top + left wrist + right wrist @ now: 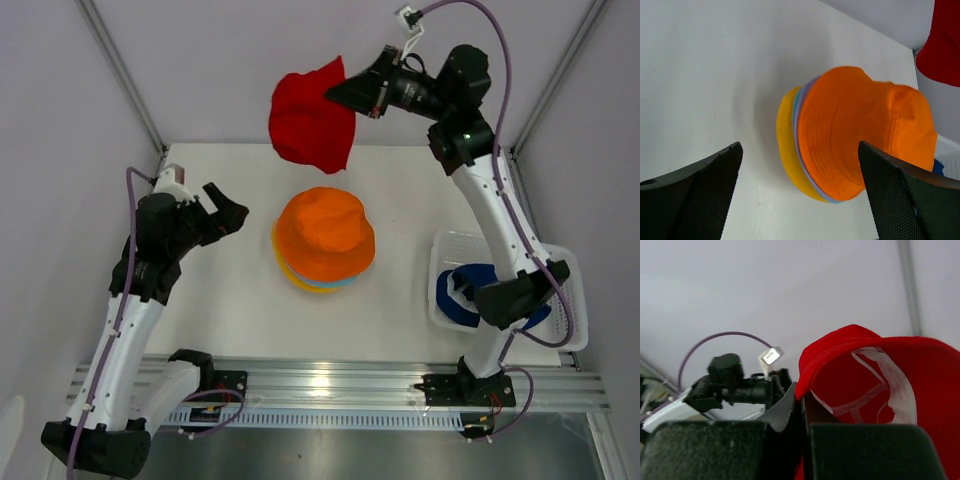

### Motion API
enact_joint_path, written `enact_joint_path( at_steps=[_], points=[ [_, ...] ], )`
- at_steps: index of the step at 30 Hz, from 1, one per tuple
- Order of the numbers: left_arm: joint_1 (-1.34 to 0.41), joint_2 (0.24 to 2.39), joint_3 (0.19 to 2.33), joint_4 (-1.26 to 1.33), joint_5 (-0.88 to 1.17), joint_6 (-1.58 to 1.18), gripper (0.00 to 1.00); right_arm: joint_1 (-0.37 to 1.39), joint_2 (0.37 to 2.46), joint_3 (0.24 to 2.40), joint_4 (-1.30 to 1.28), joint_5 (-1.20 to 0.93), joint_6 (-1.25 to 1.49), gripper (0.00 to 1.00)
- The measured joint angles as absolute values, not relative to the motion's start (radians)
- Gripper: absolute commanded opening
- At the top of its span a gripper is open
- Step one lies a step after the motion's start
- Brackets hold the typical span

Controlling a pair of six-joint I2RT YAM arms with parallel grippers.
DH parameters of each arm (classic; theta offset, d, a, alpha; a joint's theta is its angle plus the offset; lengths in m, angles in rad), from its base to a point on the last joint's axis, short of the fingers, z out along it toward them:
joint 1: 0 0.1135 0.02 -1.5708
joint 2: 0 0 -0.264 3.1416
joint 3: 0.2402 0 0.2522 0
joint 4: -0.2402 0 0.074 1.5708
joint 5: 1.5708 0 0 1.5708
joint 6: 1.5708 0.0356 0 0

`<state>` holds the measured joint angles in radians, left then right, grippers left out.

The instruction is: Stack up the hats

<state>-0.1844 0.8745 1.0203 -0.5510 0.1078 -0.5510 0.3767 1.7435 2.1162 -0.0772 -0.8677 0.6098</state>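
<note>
The right pincer (348, 92) is clamped shut on the brim of the red hat (305, 125), holding it in the air. The left pincer (235, 210) gapes wide and empty, left of the orange hat (325, 232) that tops 1 stack mid-desk (230, 300).

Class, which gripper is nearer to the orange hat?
Left. The left gripper hangs open just left of the orange hat; the right gripper is raised beyond it, shut on the red hat.
</note>
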Motion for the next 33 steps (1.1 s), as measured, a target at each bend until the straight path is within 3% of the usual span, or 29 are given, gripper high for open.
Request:
enact_joint_path(
  at_steps=[6, 10, 20, 26, 29, 33],
  points=[
    [-0.057, 0.836, 0.984, -0.545, 0.123, -0.576, 0.99, 0.521, 1.913, 2.300, 0.082, -0.926, 0.783, 0.00],
    [0.014, 0.816, 0.977, -0.570, 0.087, -0.579, 1.00, 0.566, 1.964, 2.311, 0.127, -0.958, 0.880, 0.00],
    [0.083, 0.789, 0.957, -0.631, -0.006, -0.588, 0.99, 0.627, 1.738, 1.810, -0.143, -0.869, 0.629, 0.00],
    [0.084, 0.767, 0.928, -0.631, 0.030, -0.596, 0.99, 0.593, 1.634, 1.742, -0.347, -0.733, 0.468, 0.00],
    [0.084, 0.759, 0.925, -0.630, 0.039, -0.599, 0.99, 0.567, 1.597, 1.742, -0.442, -0.611, 0.411, 0.08],
    [0.084, 0.746, 0.923, -0.609, 0.073, -0.603, 0.99, 0.538, 1.557, 1.742, -0.525, -0.487, 0.361, 0.04]
  ],
)
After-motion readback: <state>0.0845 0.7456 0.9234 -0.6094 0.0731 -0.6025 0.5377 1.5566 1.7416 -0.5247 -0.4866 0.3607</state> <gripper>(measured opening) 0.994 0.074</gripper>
